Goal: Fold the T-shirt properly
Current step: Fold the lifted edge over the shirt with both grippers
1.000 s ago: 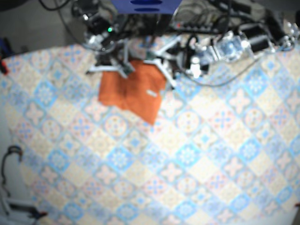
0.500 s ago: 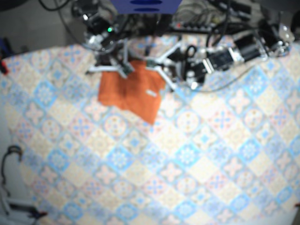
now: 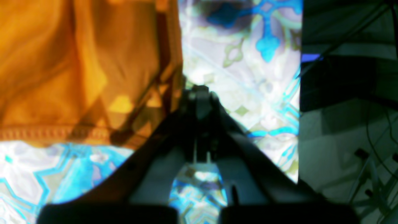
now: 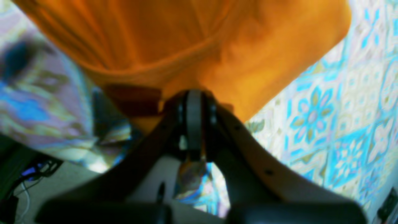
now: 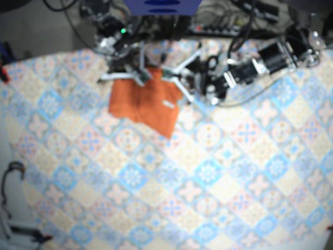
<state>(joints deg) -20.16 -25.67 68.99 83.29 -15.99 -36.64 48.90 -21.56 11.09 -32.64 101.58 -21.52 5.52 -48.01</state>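
While right gripper (image 4: 194, 93) pinches the T-shirt (image 4: 192, 40) edge and left gripper (image 3: 200, 91) sits closed, empty, beside it, I risk dragging the fold askew.

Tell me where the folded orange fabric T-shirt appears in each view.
Base: the orange fabric T-shirt lies upper left of centre.
Left wrist: it fills the upper left corner.
Right wrist: it spans most of the top.
Shared landmark: the blue-patterned tablecloth under it.

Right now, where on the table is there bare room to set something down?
The patterned tablecloth is bare from the folded orange T-shirt down to the near edge. Crowded: the far edge, where both robot arms and black cables sit by the shirt.
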